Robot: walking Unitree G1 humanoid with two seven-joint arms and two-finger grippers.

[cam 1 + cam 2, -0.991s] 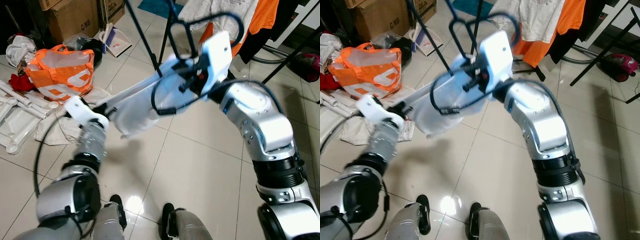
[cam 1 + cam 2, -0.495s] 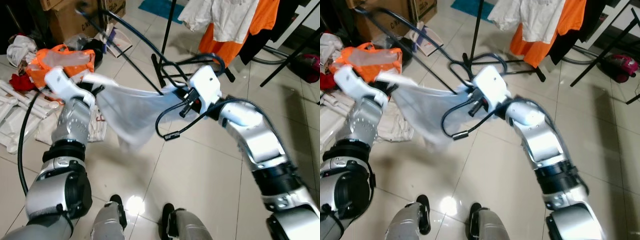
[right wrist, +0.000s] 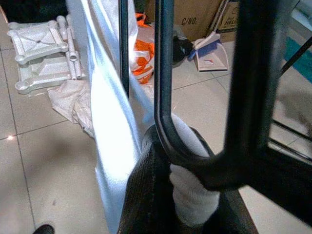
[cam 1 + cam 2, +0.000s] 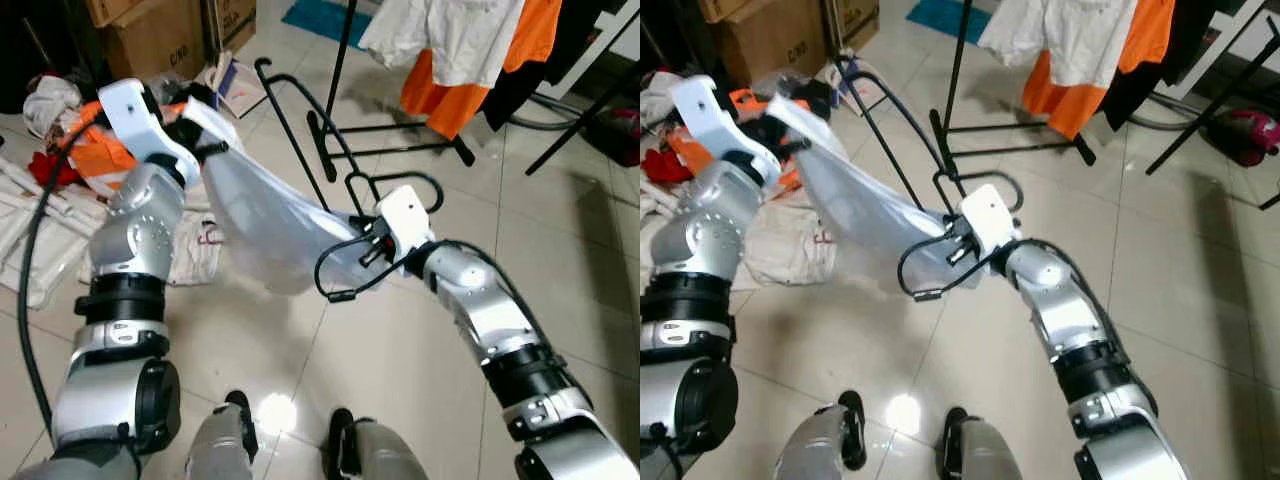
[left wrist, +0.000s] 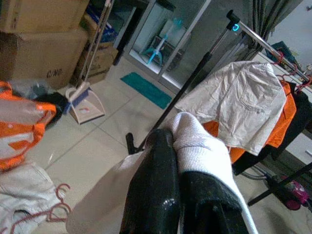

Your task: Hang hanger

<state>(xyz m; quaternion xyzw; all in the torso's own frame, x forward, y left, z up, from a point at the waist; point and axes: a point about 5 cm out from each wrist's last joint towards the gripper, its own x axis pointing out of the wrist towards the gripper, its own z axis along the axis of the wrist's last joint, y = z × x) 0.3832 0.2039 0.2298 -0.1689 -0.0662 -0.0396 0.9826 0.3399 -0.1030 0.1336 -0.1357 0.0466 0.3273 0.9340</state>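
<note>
Two grippers clamped on one garment, hanger not yet on rail

Left gripper (image 5: 178, 195) has its jaws closed on one end of the white garment (image 4: 265, 225); right gripper (image 3: 183, 195) has its jaws pinched on the other end, beside the black hanger (image 4: 300, 125). The garment is stretched above the floor (image 4: 400, 370), long axis running from far left, high, to near right, low. Judgement: keep both grips firm, hold the cloth taut, turn toward the clothes rack (image 5: 253, 36) at far right, and lift the hook clear of the hung clothes.
</note>
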